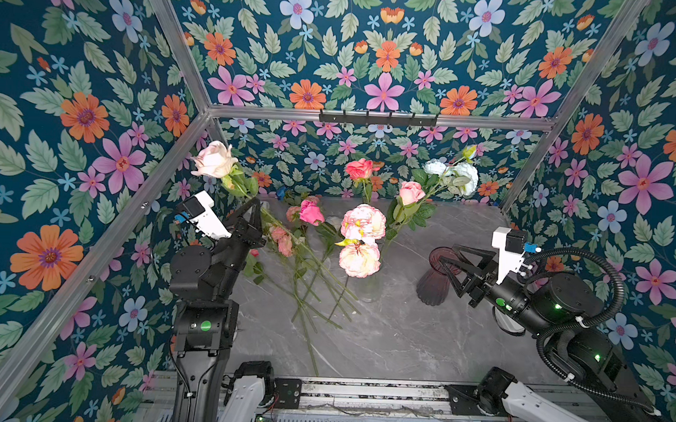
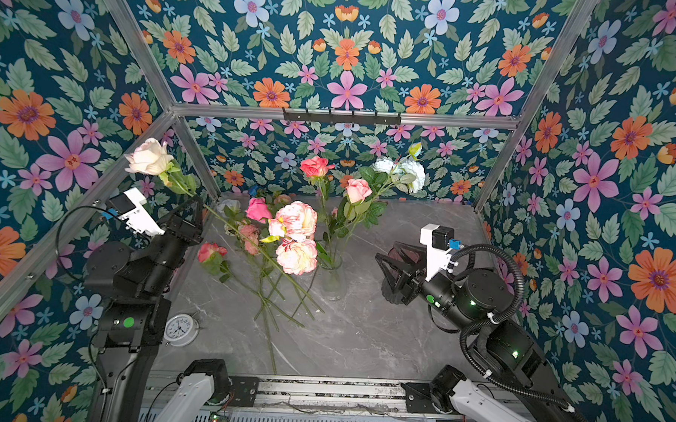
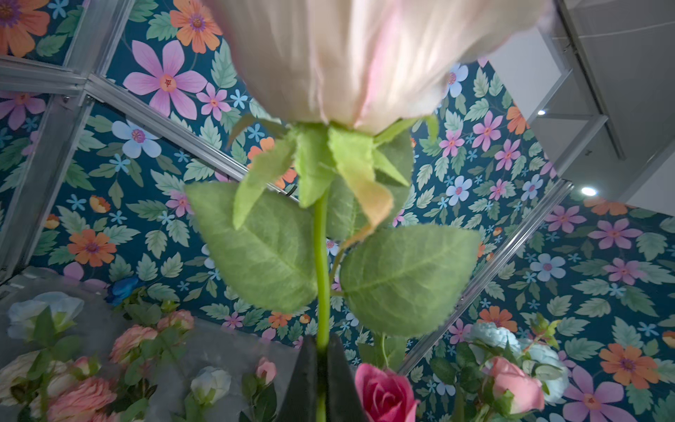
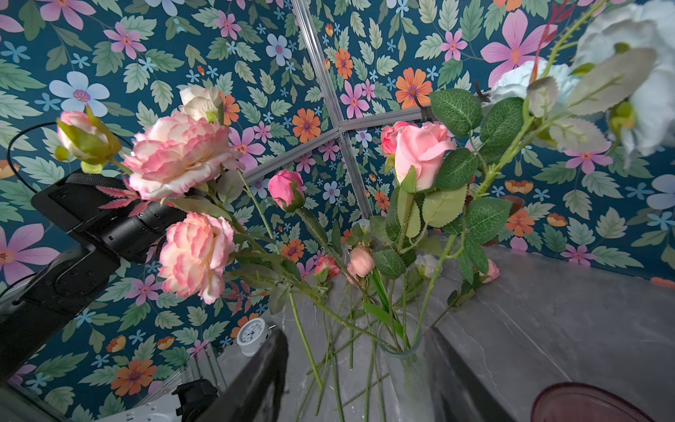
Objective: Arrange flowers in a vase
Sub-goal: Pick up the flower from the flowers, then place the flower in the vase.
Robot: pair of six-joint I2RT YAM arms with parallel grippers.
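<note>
One grey bench (image 1: 401,340) carries loose flowers (image 1: 283,241) crossed on its left half and a clear vase (image 2: 333,282) of more stems at its middle. Right of that stands a dark vase (image 1: 433,290), the right jaws spread and released beside its rim. Over the bench's left edge the left jaws are clenched on the stem of a pale rose (image 1: 213,159); a clock (image 2: 180,329) sits near that arm.

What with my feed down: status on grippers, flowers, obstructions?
Left gripper shut on cream rose stem, raised. Right gripper open near dark vase. Loose stems lie beside clear vase.
</note>
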